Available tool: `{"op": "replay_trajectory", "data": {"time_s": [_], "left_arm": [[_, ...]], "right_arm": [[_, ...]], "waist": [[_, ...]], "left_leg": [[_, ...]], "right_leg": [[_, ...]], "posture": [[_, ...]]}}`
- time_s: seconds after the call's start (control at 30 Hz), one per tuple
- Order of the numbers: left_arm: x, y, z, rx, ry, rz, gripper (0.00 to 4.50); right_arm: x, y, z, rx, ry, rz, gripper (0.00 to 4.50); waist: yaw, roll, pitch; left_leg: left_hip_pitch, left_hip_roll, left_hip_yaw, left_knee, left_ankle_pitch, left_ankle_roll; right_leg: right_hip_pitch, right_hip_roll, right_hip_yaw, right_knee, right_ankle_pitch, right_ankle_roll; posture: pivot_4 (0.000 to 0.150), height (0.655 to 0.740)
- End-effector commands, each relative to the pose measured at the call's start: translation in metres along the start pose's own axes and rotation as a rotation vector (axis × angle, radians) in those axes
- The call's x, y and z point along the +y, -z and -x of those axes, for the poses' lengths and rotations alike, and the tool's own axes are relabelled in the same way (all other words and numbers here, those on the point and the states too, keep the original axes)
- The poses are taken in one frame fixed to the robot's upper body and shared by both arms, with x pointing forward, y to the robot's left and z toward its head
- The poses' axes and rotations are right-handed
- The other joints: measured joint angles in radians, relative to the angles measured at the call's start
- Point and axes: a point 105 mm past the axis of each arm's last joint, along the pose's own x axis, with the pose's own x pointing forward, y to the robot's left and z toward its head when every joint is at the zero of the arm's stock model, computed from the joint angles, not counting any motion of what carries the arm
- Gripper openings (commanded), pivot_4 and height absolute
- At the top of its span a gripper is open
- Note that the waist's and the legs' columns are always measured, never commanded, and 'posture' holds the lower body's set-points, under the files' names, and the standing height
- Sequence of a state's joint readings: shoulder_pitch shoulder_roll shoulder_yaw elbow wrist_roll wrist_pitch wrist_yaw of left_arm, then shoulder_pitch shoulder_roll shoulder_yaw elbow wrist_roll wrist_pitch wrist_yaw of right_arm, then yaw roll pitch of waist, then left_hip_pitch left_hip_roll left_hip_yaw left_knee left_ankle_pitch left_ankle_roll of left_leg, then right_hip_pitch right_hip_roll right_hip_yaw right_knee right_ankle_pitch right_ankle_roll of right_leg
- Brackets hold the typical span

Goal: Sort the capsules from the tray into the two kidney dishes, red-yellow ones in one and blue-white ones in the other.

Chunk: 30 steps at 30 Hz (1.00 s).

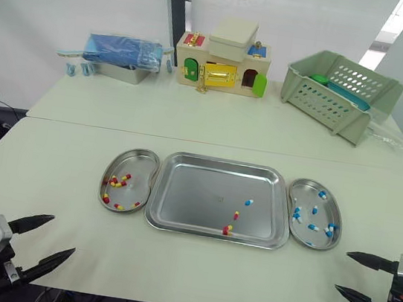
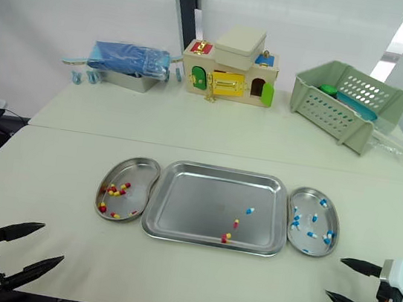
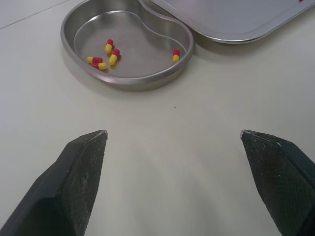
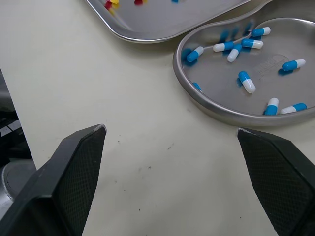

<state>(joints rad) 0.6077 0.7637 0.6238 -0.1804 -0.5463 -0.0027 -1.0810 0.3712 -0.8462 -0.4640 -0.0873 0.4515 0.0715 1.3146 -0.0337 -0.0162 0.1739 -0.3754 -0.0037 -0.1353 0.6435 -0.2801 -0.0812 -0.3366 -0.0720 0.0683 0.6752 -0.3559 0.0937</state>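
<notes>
Seen from the head, the steel tray [image 1: 195, 195] lies mid-table [image 1: 48, 174]. The left kidney dish [image 1: 133, 165] sits against its left rim and the right kidney dish [image 1: 325, 213] against its right rim. In the tray's right half lie one blue-white capsule [image 1: 249, 202] and, nearer the front rim, two red-yellow capsules [image 1: 236, 216]. The frontmost may be two lying together, but it is too small to tell. The left kidney dish holds only red-yellow ones and the right kidney dish only blue-white ones, both scatters hard to count from here. The left gripper [image 1: 63, 235] is low at the table's front-left corner, its fingers spread and empty. The right gripper [image 1: 342, 271] is at the front-right edge, its fingers also apart and empty and its body cut off by the frame. On the far table stand a blue bundle [image 1: 122, 50] in a metal box, a toy house [image 1: 221, 64] and a tilted green basket [image 1: 341, 95]. In the left wrist view the two black fingers [image 3: 78, 177] stand wide apart with bare table between them. Beyond them is the left kidney dish with five red-yellow capsules showing, its far rim clipped, and beside it a cut-off corner of the tray. In the right wrist view the fingers [image 4: 74, 167] are equally wide over bare table. Beyond them is the right kidney dish, partly out of frame, with about nine blue-white capsules, next to a tray corner where bits of red-yellow and blue are clipped at the edge.
</notes>
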Motion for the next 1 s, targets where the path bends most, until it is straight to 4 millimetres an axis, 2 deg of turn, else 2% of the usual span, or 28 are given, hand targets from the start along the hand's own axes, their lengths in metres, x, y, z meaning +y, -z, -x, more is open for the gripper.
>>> {"op": "replay_trajectory", "data": {"time_s": [0.03,0.2,0.33,0.47,0.6,0.67,0.77,0.9,1.0], "left_arm": [[0.008,-0.006,0.000,0.014,0.001,-0.025,4.50],[0.006,-0.012,-0.015,0.049,0.100,-0.064,4.50],[0.010,-0.032,-0.038,0.043,0.174,-0.099,4.50],[0.000,-0.061,-0.069,0.007,0.331,-0.169,4.50],[-0.018,-0.093,-0.105,-0.019,0.525,-0.245,4.50],[-0.023,-0.105,-0.119,-0.040,0.581,-0.268,4.50],[-0.042,-0.119,-0.146,-0.053,0.687,-0.274,4.50],[-0.066,-0.133,-0.169,-0.033,0.791,-0.177,4.50],[-0.084,-0.131,-0.178,0.020,0.871,-0.187,4.50]], "right_arm": [[0.000,-0.009,-0.003,-0.029,0.012,0.031,4.47],[0.013,-0.014,-0.007,-0.075,0.002,0.013,4.47],[0.031,-0.018,-0.015,-0.112,-0.037,0.014,4.47],[0.046,-0.023,-0.026,-0.149,-0.065,0.017,4.47],[0.058,-0.027,-0.035,-0.182,-0.067,0.013,4.47],[0.061,-0.029,-0.038,-0.190,-0.058,0.014,4.47],[0.066,-0.030,-0.042,-0.196,-0.049,0.009,4.47],[0.071,-0.034,-0.047,-0.205,-0.037,0.006,4.47],[0.074,-0.040,-0.051,-0.213,-0.030,0.003,4.47]], "waist": [[0.000,0.000,0.000],[0.001,0.000,0.000],[0.005,0.000,0.000],[0.004,0.000,0.000],[0.002,0.001,0.001],[0.001,0.001,0.001],[-0.002,0.001,0.001],[-0.007,0.001,0.002],[-0.011,0.001,0.002]], "left_leg": [[0.000,0.000,0.000,0.000,0.000,0.000],[0.000,0.000,0.000,0.000,0.000,0.000],[0.000,0.000,-0.001,0.000,0.000,0.000],[0.000,0.000,-0.001,0.000,0.000,0.000],[0.000,0.000,-0.001,0.000,0.000,0.000],[0.000,0.000,-0.002,0.001,0.000,0.000],[0.000,0.000,-0.001,0.001,0.000,0.000],[0.000,0.000,-0.001,0.002,0.000,0.000],[-0.001,0.000,-0.002,0.002,0.000,0.000]], "right_leg": [[0.000,0.000,0.000,0.000,0.000,0.000],[0.000,0.000,0.000,0.000,0.000,0.000],[0.000,0.000,-0.001,0.000,0.000,0.000],[0.001,0.000,-0.001,0.001,0.000,0.000],[0.000,0.000,-0.001,0.001,0.000,0.000],[0.000,0.000,-0.002,0.002,0.000,0.000],[0.000,0.000,-0.001,0.003,0.000,0.000],[0.000,0.001,-0.001,0.003,0.000,0.000],[0.000,0.001,-0.001,0.003,0.000,0.000]], "posture": [[0.150,0.7400],[0.150,0.7400],[0.150,0.7400],[0.150,0.7400],[0.150,0.7400],[0.150,0.7400],[0.150,0.7400],[0.150,0.7400],[0.150,0.7400]]}}
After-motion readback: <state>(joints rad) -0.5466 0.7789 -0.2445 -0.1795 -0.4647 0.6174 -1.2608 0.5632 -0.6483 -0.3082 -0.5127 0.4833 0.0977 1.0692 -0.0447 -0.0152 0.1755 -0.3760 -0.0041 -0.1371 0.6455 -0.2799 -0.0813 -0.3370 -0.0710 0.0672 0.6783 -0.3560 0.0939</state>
